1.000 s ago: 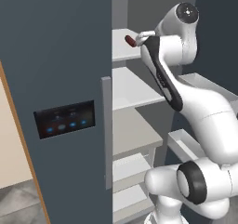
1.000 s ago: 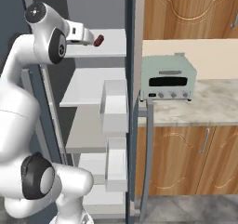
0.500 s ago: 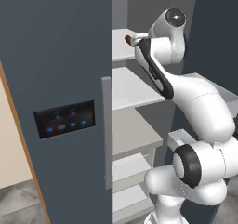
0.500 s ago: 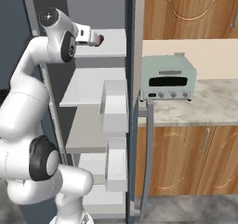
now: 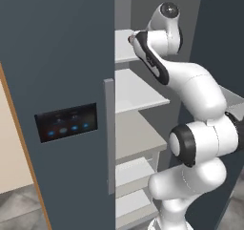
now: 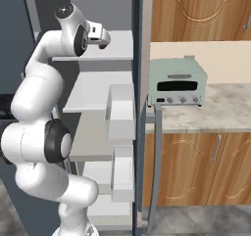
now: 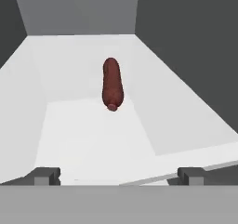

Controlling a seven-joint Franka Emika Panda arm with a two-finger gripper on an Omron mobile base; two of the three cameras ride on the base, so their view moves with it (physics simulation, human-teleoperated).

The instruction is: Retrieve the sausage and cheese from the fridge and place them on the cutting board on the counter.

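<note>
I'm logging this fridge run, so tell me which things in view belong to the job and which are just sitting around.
Part of the job:
- dark red-brown stubby sausage, lying on a pale shelf
- tall slate-grey fridge, door open
- open two-finger gripper, short of the sausage
- mottled beige stone counter

Just there:
- pale green toaster oven on the counter
- brown wooden cabinets

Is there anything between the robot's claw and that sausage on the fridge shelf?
Nothing visible. In the hand view the open gripper looks straight along the bare white shelf at the sausage, which lies alone farther in, its end toward the fingers.
</note>
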